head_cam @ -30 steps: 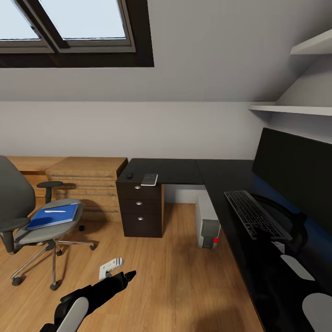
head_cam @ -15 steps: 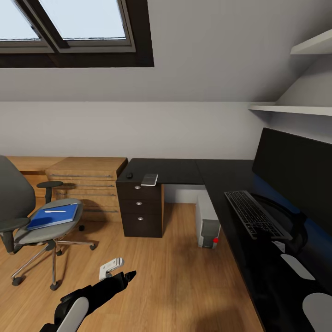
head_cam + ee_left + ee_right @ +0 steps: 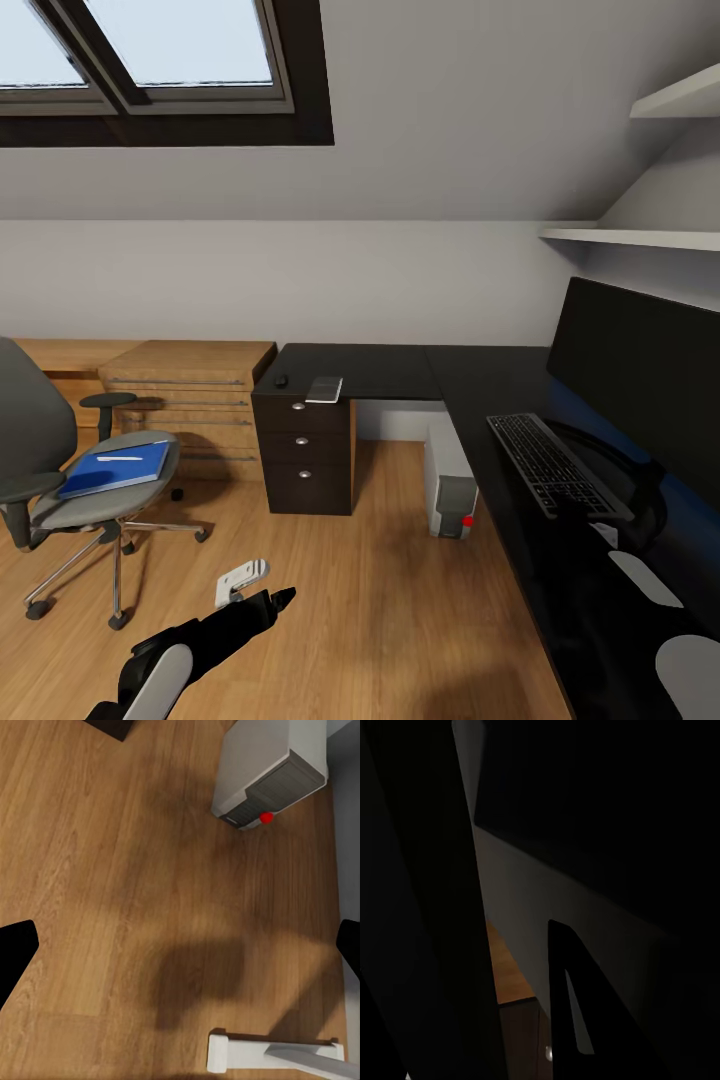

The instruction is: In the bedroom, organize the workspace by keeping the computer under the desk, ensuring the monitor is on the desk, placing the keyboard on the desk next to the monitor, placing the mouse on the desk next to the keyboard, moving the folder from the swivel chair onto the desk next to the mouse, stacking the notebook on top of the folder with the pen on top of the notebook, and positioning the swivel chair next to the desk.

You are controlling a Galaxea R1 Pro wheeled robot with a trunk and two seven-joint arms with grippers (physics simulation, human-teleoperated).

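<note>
The grey swivel chair (image 3: 60,470) stands at the left, away from the black desk (image 3: 400,368). The blue folder (image 3: 115,468) lies on its seat with a thin white pen (image 3: 120,457) on top. The small dark mouse (image 3: 281,380) and the notebook (image 3: 324,389) rest on the desk's far wing. At the right are the keyboard (image 3: 555,465) and the monitor (image 3: 640,370). The grey computer (image 3: 450,480) (image 3: 270,772) stands on the floor under the desk. My left gripper (image 3: 262,588) (image 3: 180,952) hangs open over bare floor. My right arm (image 3: 650,585) lies over the desk by the keyboard; its gripper is too dark to read.
A black drawer unit (image 3: 303,455) with silver knobs sits under the desk's far wing, with low light-wood shelf units (image 3: 190,400) beside it. Wall shelves (image 3: 640,238) hang above the monitor. A white desk foot (image 3: 277,1050) rests on the wood floor (image 3: 380,600) under my left gripper.
</note>
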